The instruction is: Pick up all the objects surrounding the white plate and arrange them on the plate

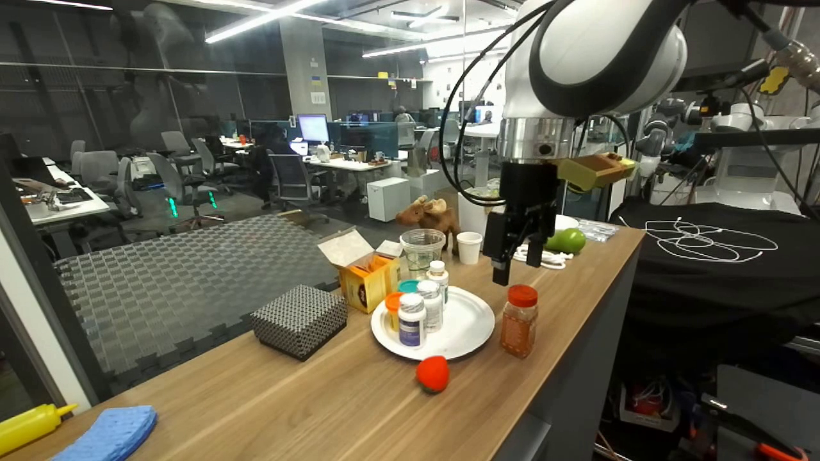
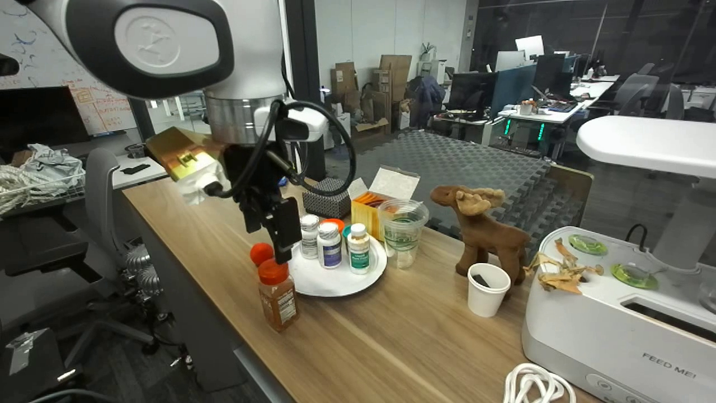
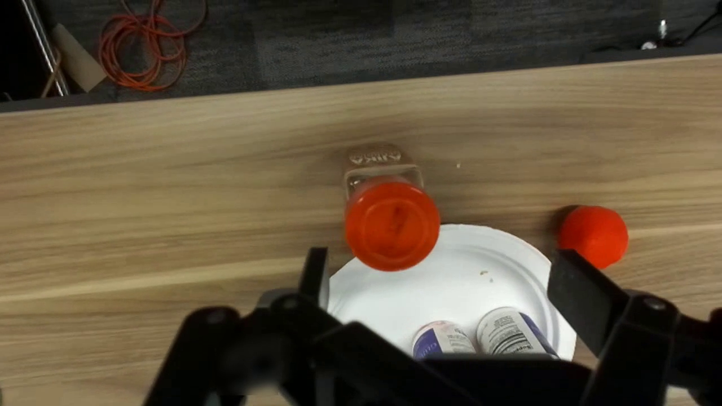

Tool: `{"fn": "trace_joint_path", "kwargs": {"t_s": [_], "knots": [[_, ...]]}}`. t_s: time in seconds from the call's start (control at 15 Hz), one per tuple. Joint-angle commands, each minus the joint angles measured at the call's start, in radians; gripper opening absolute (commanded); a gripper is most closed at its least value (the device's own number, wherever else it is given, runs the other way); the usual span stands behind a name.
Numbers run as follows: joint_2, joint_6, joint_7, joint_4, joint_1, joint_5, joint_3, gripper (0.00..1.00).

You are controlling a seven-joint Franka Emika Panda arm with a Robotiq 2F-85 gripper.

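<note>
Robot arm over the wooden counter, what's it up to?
A white robot arm holds its open black gripper near a clear red-lidded jar, gripping nothing. It looks to be loading the round white plate, where three white-capped bottles stand. The jar and a small round red object are beside the plate, on the wooden counter.

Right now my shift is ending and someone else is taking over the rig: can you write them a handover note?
Gripper: open, empty, hanging near the red-lidded jar.
Done: on the white plate stand three white-capped bottles and an orange-lidded container.
Unsure: a teal-lidded container is among them, but its base is hidden.
Left: the jar and the small red item, both on the counter beside the plate.
</note>
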Motion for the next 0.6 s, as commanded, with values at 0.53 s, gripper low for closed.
{"fn": "trace_joint_path", "kwargs": {"t_s": [0.53], "knots": [[0.059,0.101,0.039,-0.038,-0.022,-0.024,0.009,1.00]]}}
